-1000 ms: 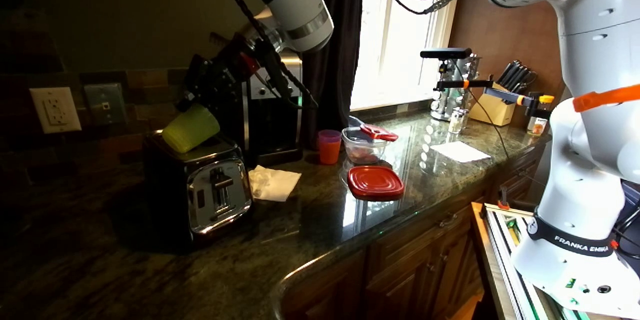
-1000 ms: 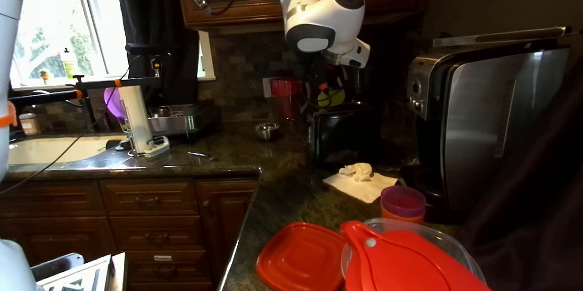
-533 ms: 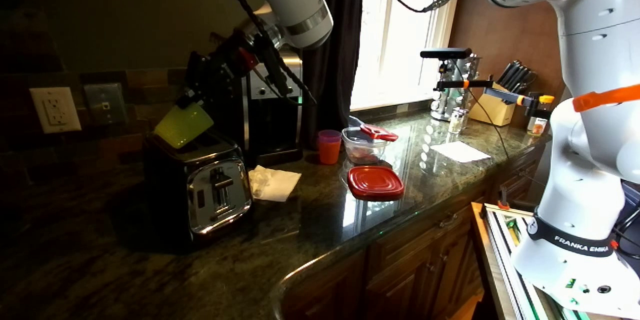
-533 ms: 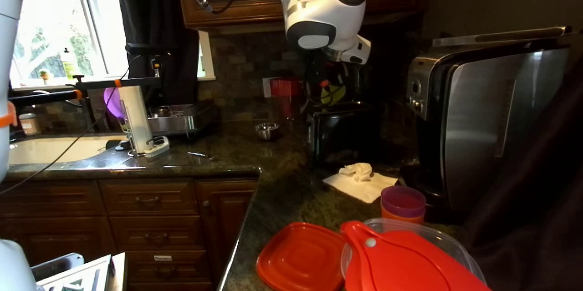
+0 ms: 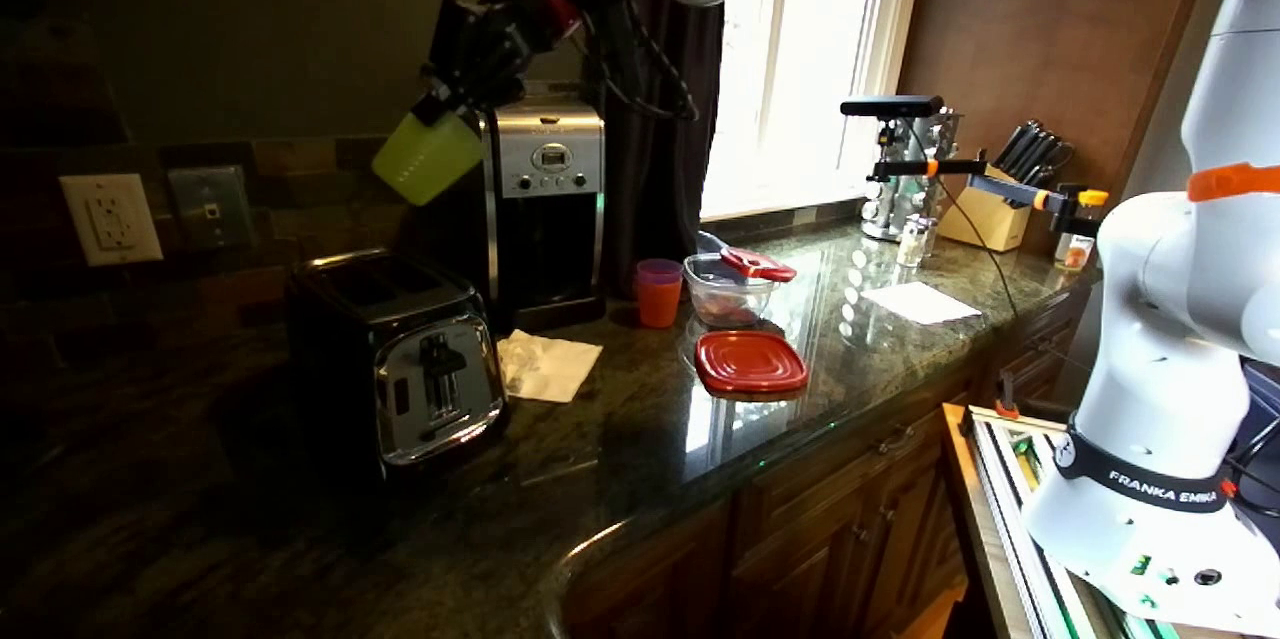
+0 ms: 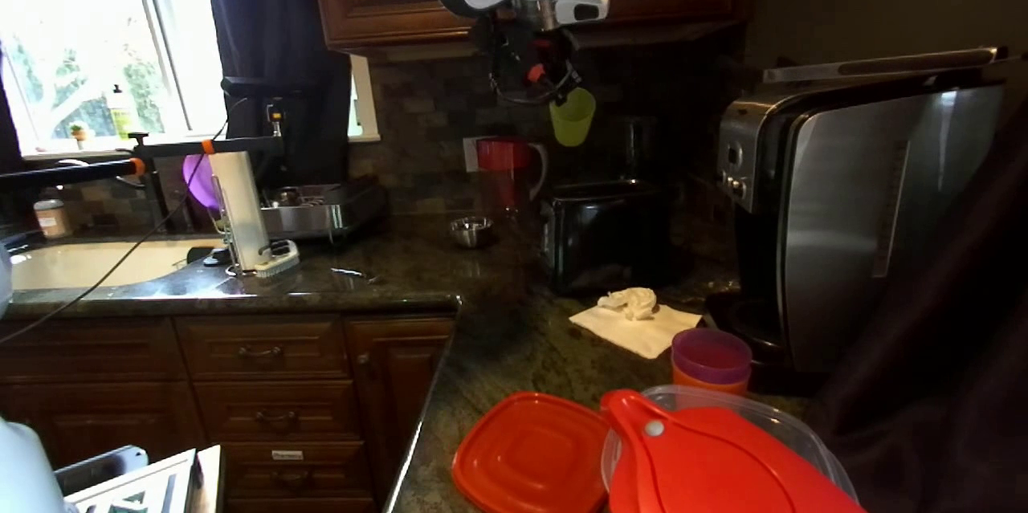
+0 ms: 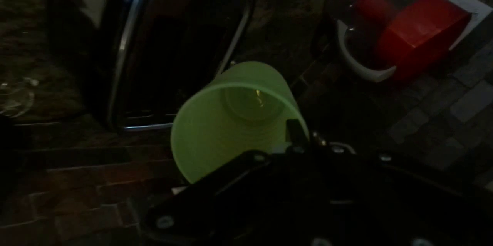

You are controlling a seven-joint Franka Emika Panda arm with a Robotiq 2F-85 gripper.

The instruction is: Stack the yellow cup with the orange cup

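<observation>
The yellow cup [image 5: 428,161] hangs tilted in the air above the toaster, its mouth toward my gripper [image 5: 438,109]. It also shows in an exterior view [image 6: 575,120]. In the wrist view, the yellow cup [image 7: 231,123] faces the camera with its open mouth and looks empty. My gripper [image 7: 308,134] is shut on its wall at the rim, one finger inside the cup. The orange cup [image 5: 659,303] stands upright on the counter, far from the gripper. Its upper part is purple, seemingly a purple cup [image 6: 711,356] nested in it; only a strip of orange [image 6: 711,384] shows there.
The black and chrome toaster [image 5: 440,389] stands below the gripper. A coffee maker [image 5: 550,169] stands behind the orange cup. A clear bowl [image 5: 722,294], a red lid [image 5: 750,364] and a paper napkin [image 5: 560,367] lie near it. A red pitcher [image 6: 506,172] is beyond the toaster.
The arm has lifted the yellow cup from just over the toaster top, up and toward the coffee maker. The yellow cup stays in the gripper. The orange cup and counter items have not moved.
</observation>
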